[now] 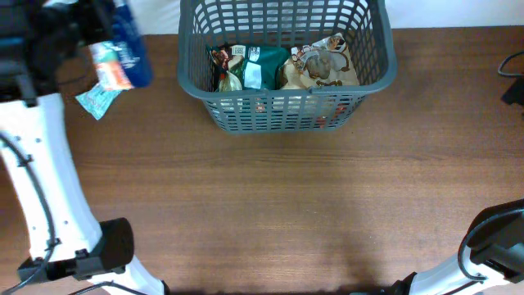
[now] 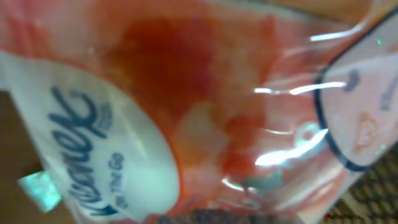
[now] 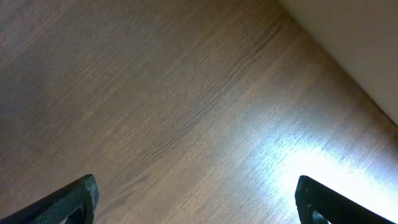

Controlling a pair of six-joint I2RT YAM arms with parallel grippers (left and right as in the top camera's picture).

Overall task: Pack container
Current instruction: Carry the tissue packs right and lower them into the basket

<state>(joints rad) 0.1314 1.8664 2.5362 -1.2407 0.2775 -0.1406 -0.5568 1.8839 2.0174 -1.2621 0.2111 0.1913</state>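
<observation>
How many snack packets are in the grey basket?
3 in the basket: a dark packet at its left, a green packet in the middle, a beige packet at its right. More may hide underneath.

place: robot lab bench | evidence: white robot arm [image 1: 41,188] over wood-grain table [image 1: 286,205], cable [image 1: 512,64] at edge

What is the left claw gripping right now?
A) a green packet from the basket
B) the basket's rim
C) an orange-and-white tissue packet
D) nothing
C: the orange-and-white tissue packet fills the left wrist view close up, and overhead it sits at that arm's tip, left of the container.
</observation>
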